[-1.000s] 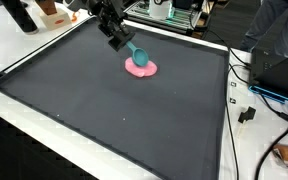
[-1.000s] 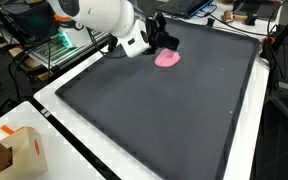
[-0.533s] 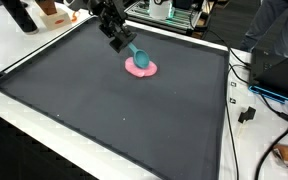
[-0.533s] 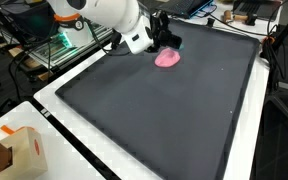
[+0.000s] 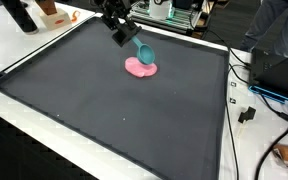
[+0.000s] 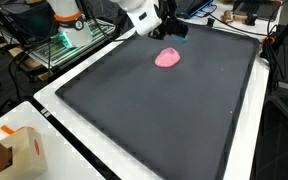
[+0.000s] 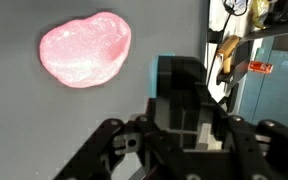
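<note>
Teal utensil (image 5: 144,52) hangs tilted from your fingers (image 5: 121,33) in an exterior view. Its broad end points down, near the far edge of the pink blob (image 5: 140,68), and the two do not touch. The blob lies on the dark mat (image 5: 104,110) that covers the desk (image 5: 19,45), toward the mat's far side.

In an exterior view your fingers (image 6: 166,20) are closed on the utensil (image 6: 177,31), which shows apart from the pink blob (image 6: 168,58), with a strip of mat between them.

In the wrist view the fingers (image 7: 189,110) are clamped on the teal utensil (image 7: 169,75). The pink blob (image 7: 84,50) lies flat on the mat, up and to the left, near the utensil.
</note>
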Controlling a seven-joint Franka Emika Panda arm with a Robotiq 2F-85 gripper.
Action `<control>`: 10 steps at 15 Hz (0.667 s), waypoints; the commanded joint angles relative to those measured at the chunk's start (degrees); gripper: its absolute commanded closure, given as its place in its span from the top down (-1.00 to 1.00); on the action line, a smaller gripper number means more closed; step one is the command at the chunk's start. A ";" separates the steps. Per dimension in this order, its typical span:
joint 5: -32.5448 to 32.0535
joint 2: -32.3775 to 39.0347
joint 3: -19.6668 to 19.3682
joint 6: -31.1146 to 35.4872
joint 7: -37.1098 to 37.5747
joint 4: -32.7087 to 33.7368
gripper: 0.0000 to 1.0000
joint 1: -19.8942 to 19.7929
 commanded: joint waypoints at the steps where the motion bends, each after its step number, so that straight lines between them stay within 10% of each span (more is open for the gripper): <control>1: -5.60 -4.95 1.32 2.81 7.38 -1.69 -0.49 1.89; 10: -31.91 -10.06 7.94 5.74 29.76 -0.61 -0.49 7.86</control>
